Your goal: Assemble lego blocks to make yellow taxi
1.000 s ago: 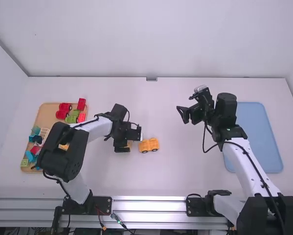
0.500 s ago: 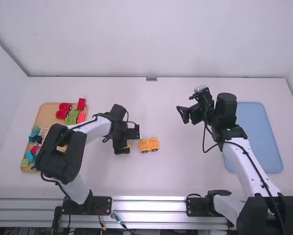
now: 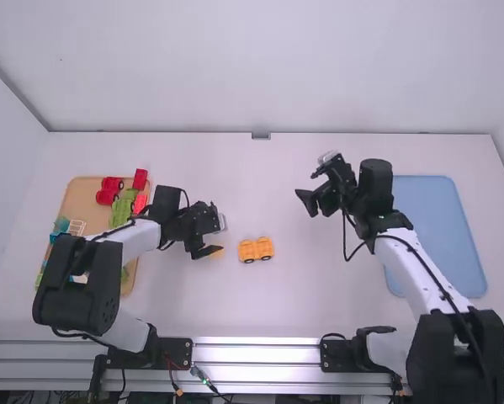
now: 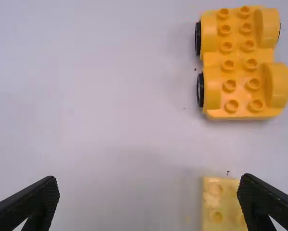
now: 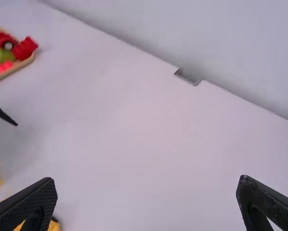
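The left hand point(image 4: 148, 180) hangs low over the counter point(image 3: 285, 311) with fingers spread wide and nothing gripped; a small yellow block point(image 4: 220, 202) lies studs up beside one finger, off the middle of the opening, so the hand likely needs to shift over before closing, or that finger could nudge or pin the piece; whether the two touch cannot be told.

Just past the fingertips, a yellow wheeled base point(image 4: 244, 62) stands upright on its wheels, its studs bare and facing up, a placing that seems to suit the taxi's next layer; the pair lie near each other but apart, the build apparently in its early stage.

Behind the left hand, a wooden tray point(image 3: 85, 192) keeps red pieces point(image 3: 140, 179) and green pieces point(image 3: 121, 212) together, presumably as stock; across from it, well apart from the base, the right hand point(image 5: 146, 179) waits open and empty, perhaps to steady the base; beyond its wrist lies a blue tray point(image 3: 445, 227), possibly meant for the finished taxi.
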`<state>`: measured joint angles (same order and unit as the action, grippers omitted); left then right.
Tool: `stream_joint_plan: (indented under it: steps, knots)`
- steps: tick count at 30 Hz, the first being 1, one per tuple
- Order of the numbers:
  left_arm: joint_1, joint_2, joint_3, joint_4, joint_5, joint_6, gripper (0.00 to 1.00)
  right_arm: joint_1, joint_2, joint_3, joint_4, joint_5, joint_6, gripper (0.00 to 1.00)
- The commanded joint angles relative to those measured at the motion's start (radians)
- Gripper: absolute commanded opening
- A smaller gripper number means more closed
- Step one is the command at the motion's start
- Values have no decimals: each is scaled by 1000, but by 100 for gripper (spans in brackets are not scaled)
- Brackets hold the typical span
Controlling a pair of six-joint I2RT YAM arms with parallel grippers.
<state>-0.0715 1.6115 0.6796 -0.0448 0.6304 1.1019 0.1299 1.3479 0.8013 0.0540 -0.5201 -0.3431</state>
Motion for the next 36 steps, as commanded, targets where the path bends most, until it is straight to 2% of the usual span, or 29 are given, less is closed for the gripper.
stream_joint_plan:
  steps: [1, 6, 14, 19, 22, 25, 30, 36]
  knots:
    - [27, 1, -38, 5, 153, -42, 99, 40, 69, 8, 13, -42, -124, 99]
    - [66, 5, -55, -91, 305, 195, 99, 82, 191, 8, 40, -258, -331, 99]
    - [65, 73, -59, -90, 256, 242, 99, 73, 314, 8, 45, -551, -475, 99]
    - [66, 105, -56, -71, 236, 254, 99, 73, 354, 4, 35, -554, -486, 99]
    - [92, 125, -56, -59, 249, 257, 100, 86, 425, 4, 37, -560, -535, 99]
    - [119, 144, -56, -51, 254, 257, 95, 95, 470, 4, 38, -610, -569, 99]
    - [176, 178, -56, -63, 375, 327, 100, 129, 565, 4, 43, -637, -703, 99]
    - [161, 204, -58, -51, 364, 369, 96, 130, 594, 4, 38, -640, -702, 99]
